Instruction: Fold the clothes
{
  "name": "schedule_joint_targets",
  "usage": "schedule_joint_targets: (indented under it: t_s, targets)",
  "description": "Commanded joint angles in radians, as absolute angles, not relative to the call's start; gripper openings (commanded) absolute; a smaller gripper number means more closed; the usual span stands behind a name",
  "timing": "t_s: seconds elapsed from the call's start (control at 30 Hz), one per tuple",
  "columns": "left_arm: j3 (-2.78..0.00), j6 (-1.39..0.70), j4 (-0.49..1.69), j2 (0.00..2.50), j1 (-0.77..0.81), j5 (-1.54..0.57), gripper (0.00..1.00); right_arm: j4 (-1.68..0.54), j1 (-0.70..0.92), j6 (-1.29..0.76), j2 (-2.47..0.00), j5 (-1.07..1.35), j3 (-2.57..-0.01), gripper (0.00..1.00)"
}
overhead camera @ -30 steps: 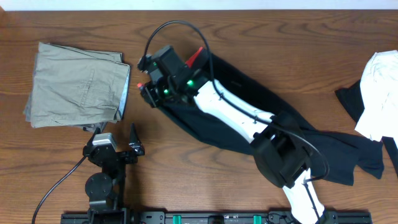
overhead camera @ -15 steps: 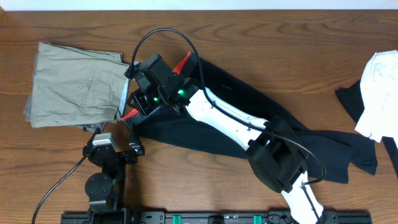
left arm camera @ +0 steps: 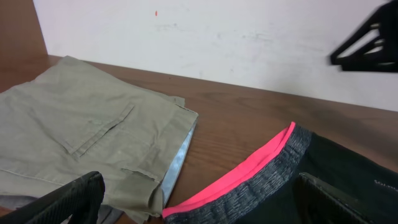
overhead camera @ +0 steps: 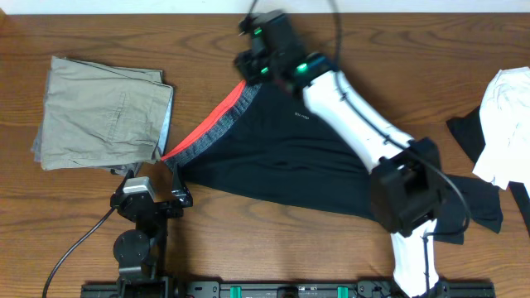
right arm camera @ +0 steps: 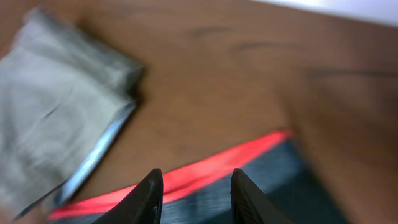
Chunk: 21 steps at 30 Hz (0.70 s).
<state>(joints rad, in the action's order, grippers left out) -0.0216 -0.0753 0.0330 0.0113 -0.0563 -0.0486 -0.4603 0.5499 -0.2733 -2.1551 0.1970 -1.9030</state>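
The black leggings (overhead camera: 281, 161) lie spread across the middle of the table. Their red-and-grey waistband (overhead camera: 207, 124) runs diagonally from the near left to the far middle, and a tiny white logo (overhead camera: 298, 113) shows near it. My right gripper (overhead camera: 247, 66) hovers over the far end of the waistband. In the right wrist view it is open and empty (right arm camera: 196, 190), with the waistband (right arm camera: 205, 168) below it. My left gripper (overhead camera: 178, 189) rests open at the near left, by the waistband's near end (left arm camera: 261, 174). Its fingers (left arm camera: 196, 202) hold nothing.
Folded khaki trousers (overhead camera: 103, 112) lie at the far left, close to the waistband's near end; they also show in the left wrist view (left arm camera: 81, 137). A white garment (overhead camera: 505, 124) on a dark cloth (overhead camera: 464, 132) lies at the right edge. The leggings' legs trail to the near right (overhead camera: 480, 207).
My right gripper, low over the waistband by the trousers half a second ago, has swung to the far middle. The waistband now lies stretched out diagonally. My left arm has not moved.
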Motion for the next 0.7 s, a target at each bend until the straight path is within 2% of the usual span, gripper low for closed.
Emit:
schedule_joint_targets:
  t_s: [0.0, 0.13, 0.27, 0.37, 0.43, 0.67]
  targets:
    - [-0.004, -0.080, 0.070, 0.010, -0.060, -0.033, 0.98, -0.471, 0.494, -0.253, -2.162, 0.223, -1.915, 0.35]
    - [-0.004, -0.080, 0.070, 0.010, -0.060, -0.033, 0.98, -0.432, 0.471, -0.253, -2.206, 0.349, -1.915, 0.36]
    - [-0.004, -0.080, 0.070, 0.010, -0.060, -0.033, 0.98, -0.393, 0.472, -0.253, -2.252, 0.316, -1.915, 0.33]
    - [-0.004, -0.080, 0.070, 0.010, -0.060, -0.033, 0.98, -0.363, 0.471, -0.253, -2.297, 0.302, -1.915, 0.42]
    - [-0.004, -0.080, 0.070, 0.010, -0.060, -0.033, 0.98, -0.350, 0.469, -0.249, -2.331, 0.303, -1.915, 0.43]
    - [-0.004, -0.080, 0.070, 0.010, -0.060, -0.033, 0.98, -0.355, 0.468, -0.200, -2.389, 0.303, -1.915, 0.40]
